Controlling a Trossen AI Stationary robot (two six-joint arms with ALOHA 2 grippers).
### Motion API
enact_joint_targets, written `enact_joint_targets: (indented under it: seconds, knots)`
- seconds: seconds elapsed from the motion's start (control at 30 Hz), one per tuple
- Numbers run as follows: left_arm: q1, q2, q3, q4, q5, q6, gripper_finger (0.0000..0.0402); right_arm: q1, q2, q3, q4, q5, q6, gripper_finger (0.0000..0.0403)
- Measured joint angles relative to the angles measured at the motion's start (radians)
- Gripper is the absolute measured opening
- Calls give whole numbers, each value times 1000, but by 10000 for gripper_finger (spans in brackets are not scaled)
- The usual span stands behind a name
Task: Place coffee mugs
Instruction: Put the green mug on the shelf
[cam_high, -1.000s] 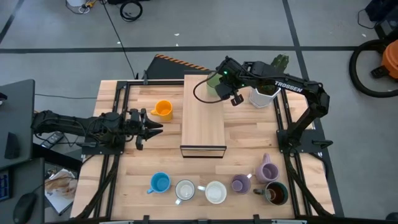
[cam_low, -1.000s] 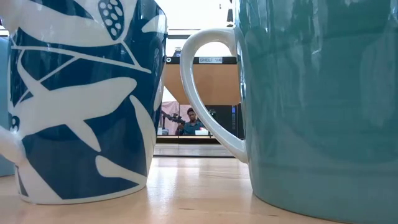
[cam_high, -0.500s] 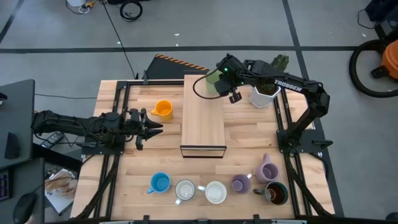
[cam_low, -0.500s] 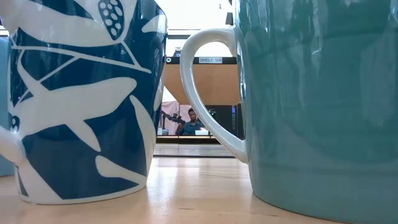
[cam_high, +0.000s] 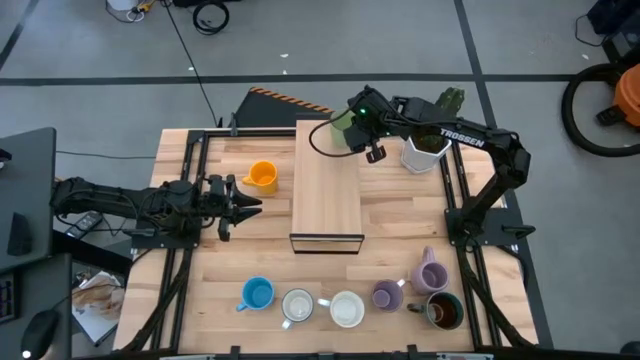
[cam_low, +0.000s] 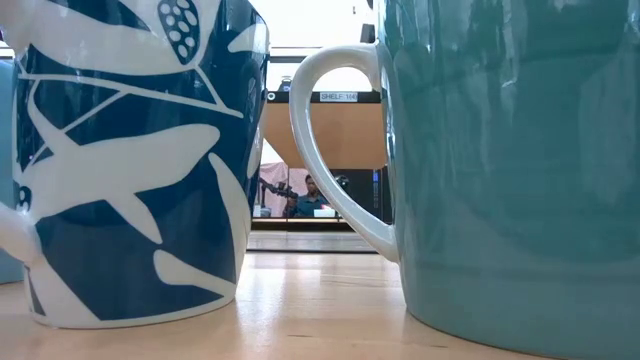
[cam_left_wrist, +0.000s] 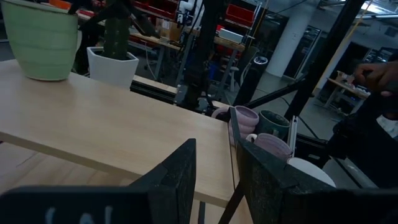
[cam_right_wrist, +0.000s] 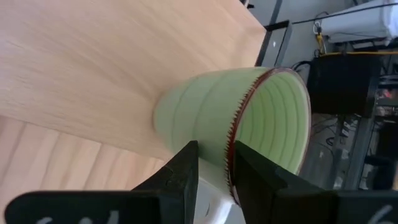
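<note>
**Green mug's rim between open jaws at the raised board's far corner**

The right gripper (cam_high: 358, 133) has its jaws part open around the rim of the green mug (cam_right_wrist: 249, 130), one finger inside and one outside, at the far right corner of the raised wooden board (cam_high: 327, 185) in the middle of the desk (cam_high: 395, 225). The left gripper (cam_high: 246, 203) waits near the left edge beside the orange mug (cam_high: 262, 176), jaws slightly spread and holding nothing. Six more mugs line the near edge, beginning with the blue mug (cam_high: 257, 294).
</note>
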Motion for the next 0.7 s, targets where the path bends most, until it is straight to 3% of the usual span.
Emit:
enact_joint_targets:
  seconds: [0.7]
  knots:
    - [0, 0, 0, -2, 0, 1, 121, -36, 0, 0, -2, -31, -8, 101]
